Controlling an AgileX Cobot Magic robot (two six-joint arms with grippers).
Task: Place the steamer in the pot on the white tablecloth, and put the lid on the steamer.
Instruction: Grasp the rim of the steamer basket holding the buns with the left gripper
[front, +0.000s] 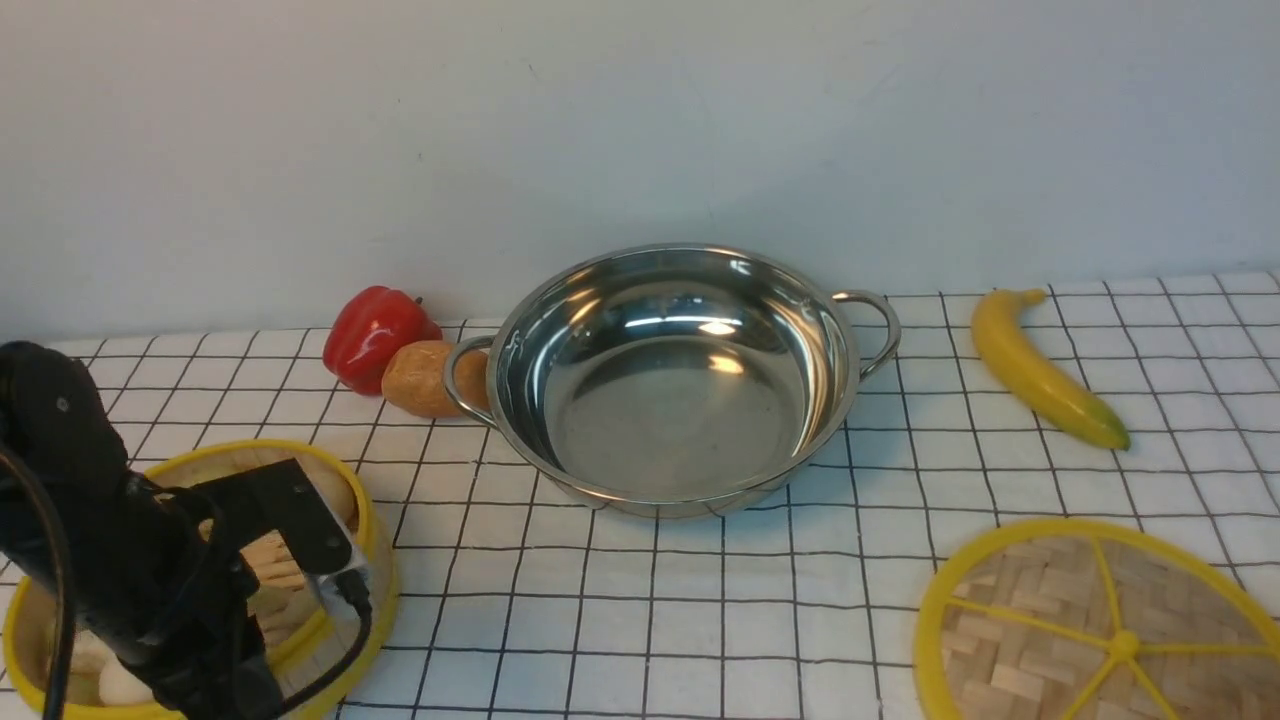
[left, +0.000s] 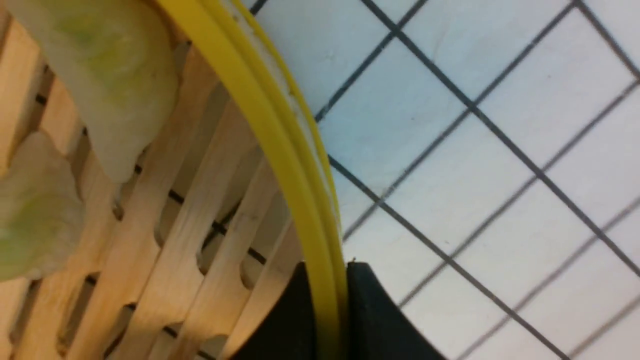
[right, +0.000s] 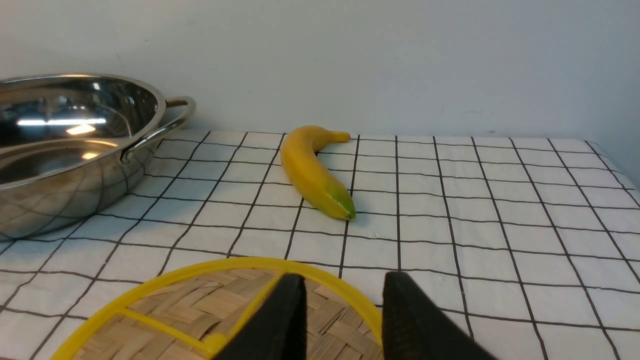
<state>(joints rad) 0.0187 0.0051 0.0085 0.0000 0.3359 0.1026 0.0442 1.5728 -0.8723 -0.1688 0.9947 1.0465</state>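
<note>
My tabletop, covered by white tablecloth with black grid, pot at centre, red pepper and brown lump beside its left handle, banana far right, lid near right, steamer near left

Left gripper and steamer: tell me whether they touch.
Touching. The left wrist view shows the left gripper shut on the yellow rim of the steamer, one black jaw pressed against each side.
</note>
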